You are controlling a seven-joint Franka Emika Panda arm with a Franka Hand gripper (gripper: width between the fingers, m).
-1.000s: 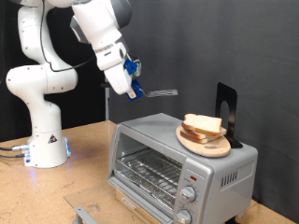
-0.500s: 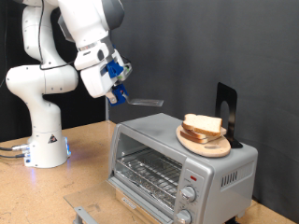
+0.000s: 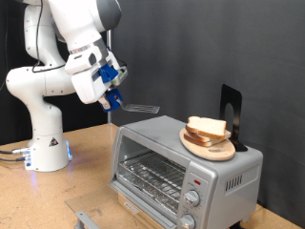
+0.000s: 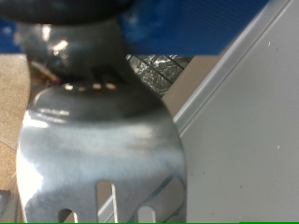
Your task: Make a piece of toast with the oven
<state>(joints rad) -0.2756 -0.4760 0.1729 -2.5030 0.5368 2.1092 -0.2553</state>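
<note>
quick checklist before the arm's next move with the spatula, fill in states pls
1. Spatula held in gripper: ok, handle sits at the fingers.
2. Spatula blade empty: ok, no bread on it in the wrist view.
3. Bread stack on its plate atop the oven: ok.
4. Spatula clear of oven top: ok, a gap shows.
5. Oven door state: open.
6. Toast on the rack: not ok, rack looks bare.

You have one boxy silver-grey metal toaster oven (image 3: 186, 160) with two round knobs, one round wooden plate (image 3: 208, 146) on its top, one stack of pale bread slices (image 3: 207, 128) (slice count unclear), and one slotted metal spatula (image 4: 98, 149).
</note>
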